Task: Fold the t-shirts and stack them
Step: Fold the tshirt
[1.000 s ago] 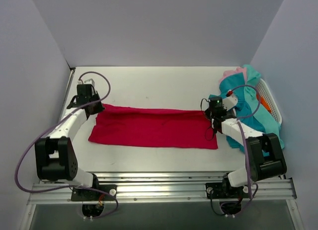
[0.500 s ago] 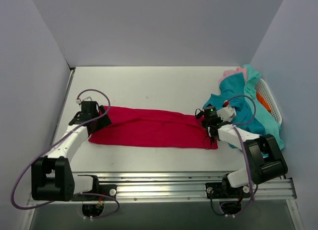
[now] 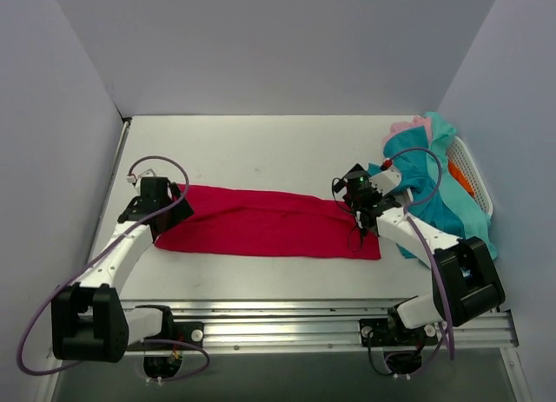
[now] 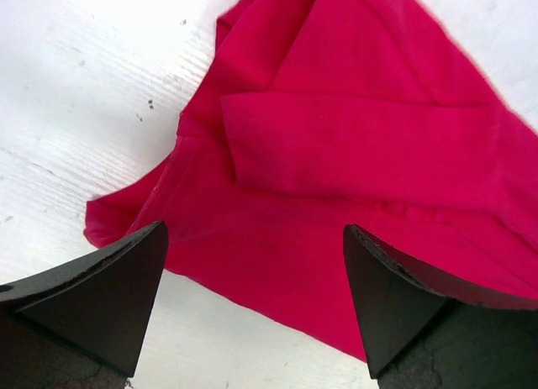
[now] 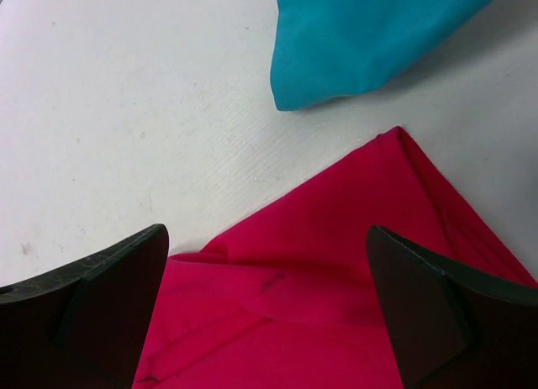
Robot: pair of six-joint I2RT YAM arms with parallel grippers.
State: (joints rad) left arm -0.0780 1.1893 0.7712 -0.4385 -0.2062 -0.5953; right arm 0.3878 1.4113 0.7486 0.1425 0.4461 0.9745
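The teal t-shirts (image 3: 439,198) cover most of the white basket (image 3: 472,172), the pink t-shirt (image 3: 405,126) shows only as an edge behind them, and both wrist views cut off the red t-shirt (image 3: 261,224). It lies as a long folded strip on the near worktop (image 3: 261,150). The left gripper (image 4: 254,231) and right gripper (image 5: 267,231), pinching its ends a second ago, now stand spread above them, holding nothing.

Teal t-shirts (image 3: 453,213) hide most of the white basket (image 3: 473,166).
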